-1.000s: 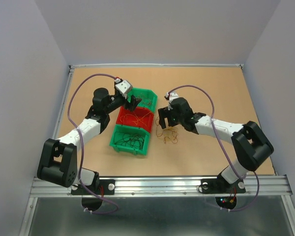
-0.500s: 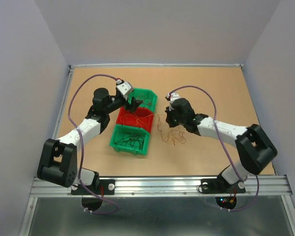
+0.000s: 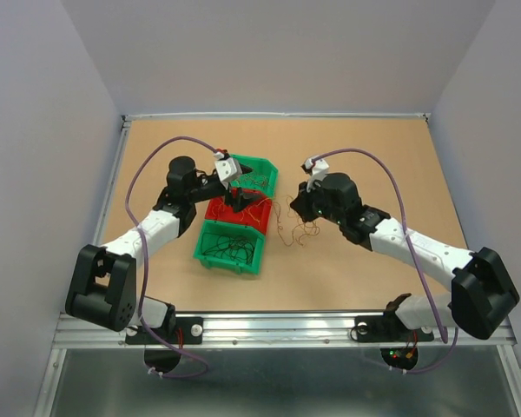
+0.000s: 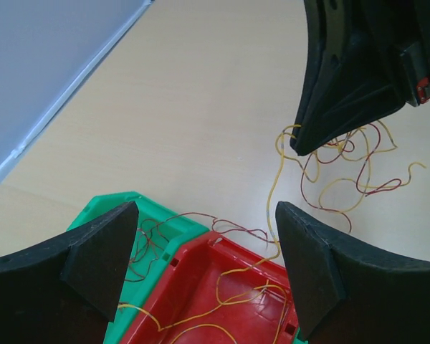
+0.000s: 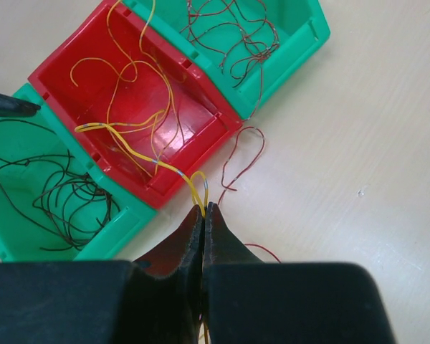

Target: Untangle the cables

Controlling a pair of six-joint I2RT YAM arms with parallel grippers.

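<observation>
Above the red bin (image 3: 236,211), the left gripper (image 4: 201,265) hovers with jaws wide and nothing between them. At three o'clock from that bin, the right gripper (image 5: 203,212) has its jaws pinched on a yellow cable (image 5: 136,154) trailing into the bin. Loose yellow and reddish cables (image 3: 295,233) lie on the worktop (image 3: 373,156) beside it.
</observation>
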